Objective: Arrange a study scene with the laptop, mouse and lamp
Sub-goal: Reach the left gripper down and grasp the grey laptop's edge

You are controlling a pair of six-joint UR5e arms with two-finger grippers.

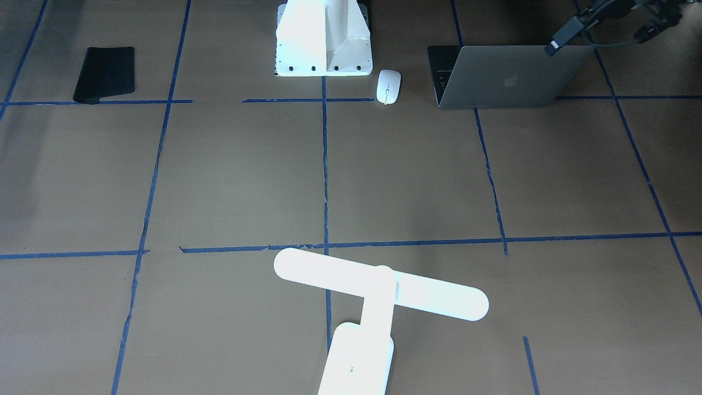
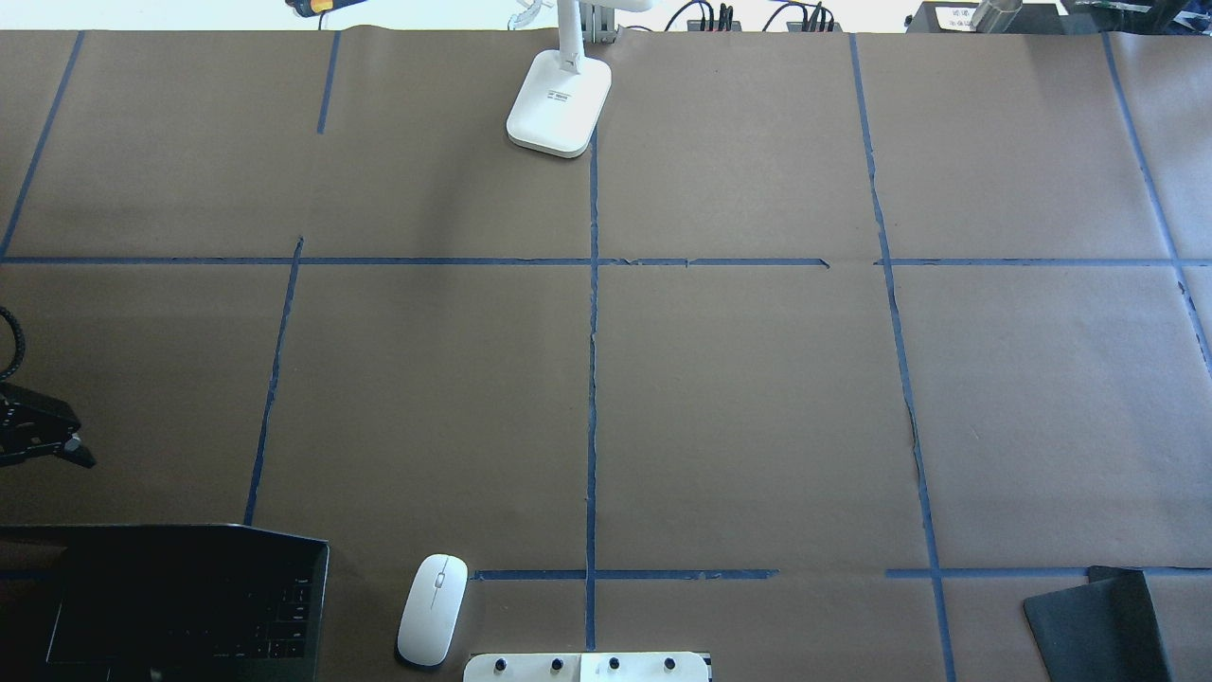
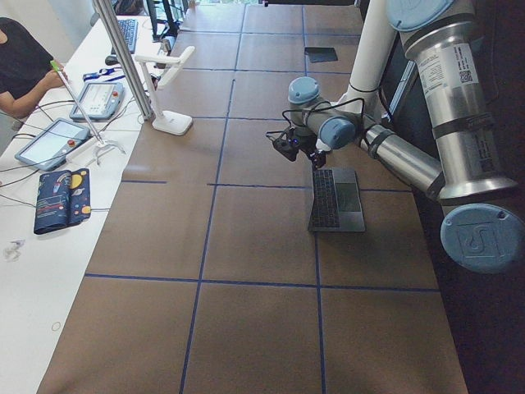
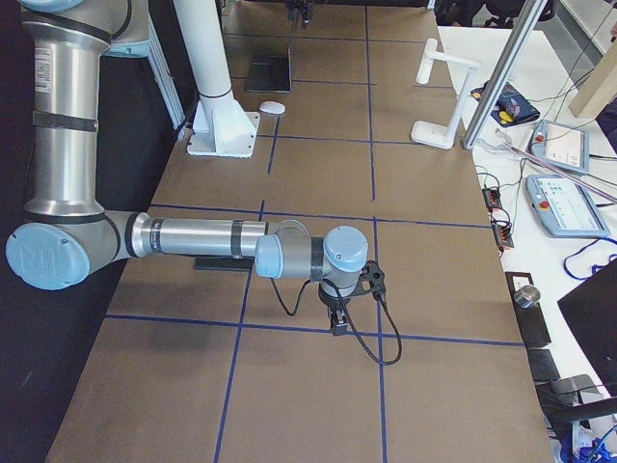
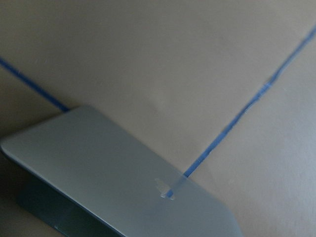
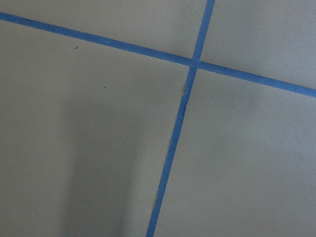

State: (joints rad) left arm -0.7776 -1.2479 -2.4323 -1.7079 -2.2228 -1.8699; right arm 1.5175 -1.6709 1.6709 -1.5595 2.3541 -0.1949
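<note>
- The brown paper-covered bench is marked into squares with blue tape. Directions below use the overhead view, with the robot at 6 o'clock.
- The laptop sits at about 7 o'clock, near the robot's edge. It is open, with its keys facing the robot and its logo lid facing away.
- The mouse lies flat at about 6 o'clock. It is between the laptop and the white pedestal, close to the pedestal and apart from the laptop.
- The lamp stands at 12 o'clock, at the far edge, well apart from everything else. Its bar head crosses the centre tape line.
- A flat black mat lies at about 4 o'clock.
- The left tool hangs just above the laptop's raised lid. It is fully open. I cannot tell whether it touches the lid.
- The right tool points down over bare bench near a tape crossing, towards 3 o'clock. It is fully open.
</note>
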